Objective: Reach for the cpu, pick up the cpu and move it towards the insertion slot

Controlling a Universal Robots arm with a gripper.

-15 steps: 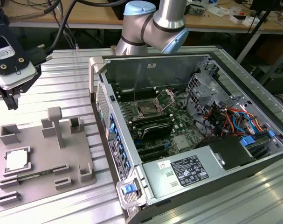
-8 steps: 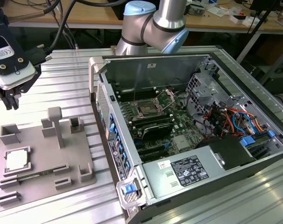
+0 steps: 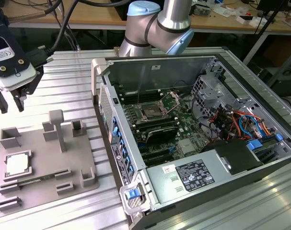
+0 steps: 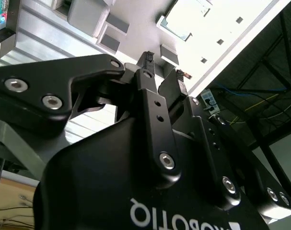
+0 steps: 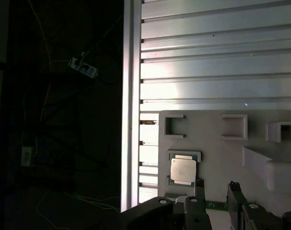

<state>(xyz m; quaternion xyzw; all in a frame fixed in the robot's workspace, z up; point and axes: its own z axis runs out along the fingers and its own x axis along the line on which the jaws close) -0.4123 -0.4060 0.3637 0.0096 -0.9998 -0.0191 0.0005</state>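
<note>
One small square cpu [image 3: 17,164] lies flat in a shallow recess of a grey plastic tray [image 3: 40,149], low on the exterior view's left. Its top is pale silvery metal with a thin darker rim. In the first wrist view the cpu [image 5: 182,170] sits near the tray's edge. The gripper [image 3: 9,106] hangs in the upper left of the exterior frame, above the tray and well apart from the chip. Its black fingers are spread with nothing between them, and its upper body is cut off by the frame edge. The insertion slot [image 3: 152,113] is a dark square in a shiny frame inside the open computer case [image 3: 150,72]; its inner detail is hard to make out. Everything rests on a ribbed aluminium table [image 3: 68,72], with wooden benches [image 3: 97,12] behind.
</note>
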